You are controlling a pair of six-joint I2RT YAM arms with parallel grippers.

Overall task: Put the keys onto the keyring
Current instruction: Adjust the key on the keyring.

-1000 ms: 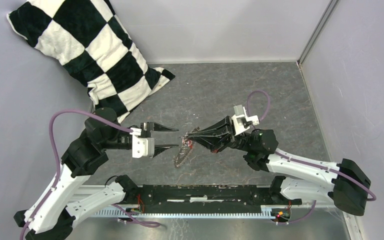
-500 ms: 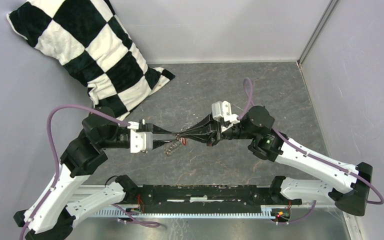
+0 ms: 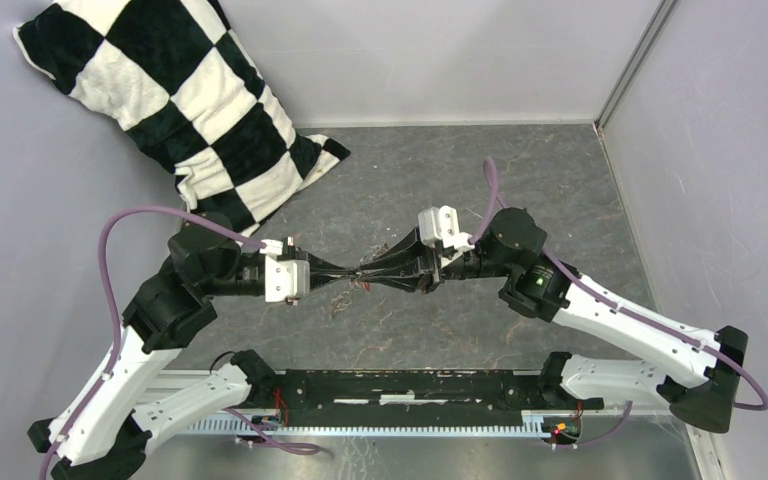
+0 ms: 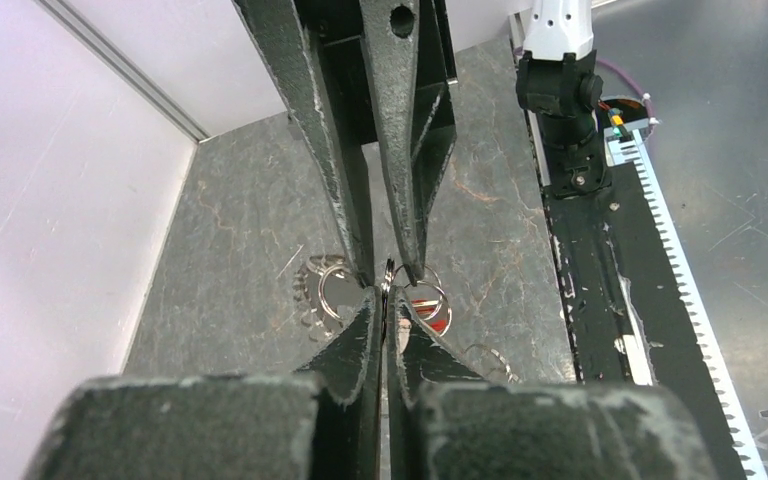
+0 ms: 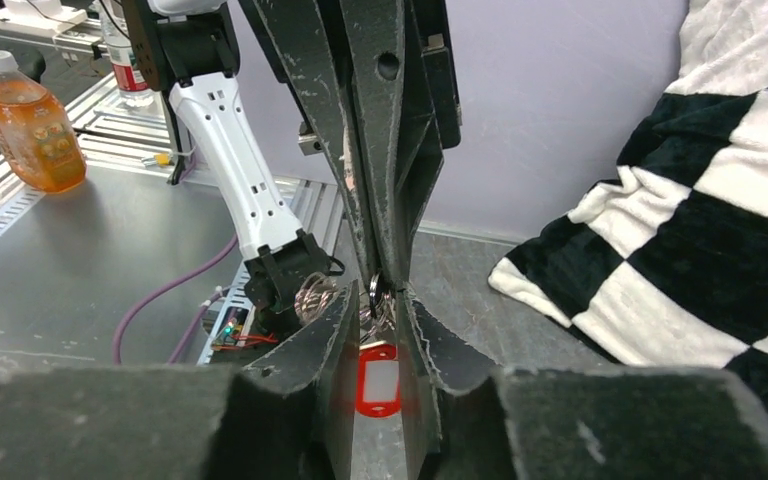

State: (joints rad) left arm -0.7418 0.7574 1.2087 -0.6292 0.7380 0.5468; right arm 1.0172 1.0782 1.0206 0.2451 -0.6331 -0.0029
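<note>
Both grippers meet tip to tip above the middle of the grey table (image 3: pixel 480 190). The keyring (image 3: pixel 343 298), a chain of small silver rings, hangs from that meeting point. My left gripper (image 4: pixel 385 295) is shut on one thin ring at its very tips. More rings (image 4: pixel 322 296) and the red tag (image 4: pixel 438 318) hang just beyond. My right gripper (image 5: pixel 381 300) stands a little open, with a ring edge-on in the gap and the red tag (image 5: pixel 376 378) showing between its fingers below. I cannot make out the keys in any view.
A black-and-white checkered pillow (image 3: pixel 175 110) leans in the back left corner. Pale walls enclose the table at the back and right. The black base rail (image 3: pixel 400 390) runs along the near edge. An orange bottle (image 5: pixel 30 120) stands off the table.
My left gripper stayed in place and shut on a ring. My right gripper carried the keyring slightly left to meet it, then parted its jaws.
</note>
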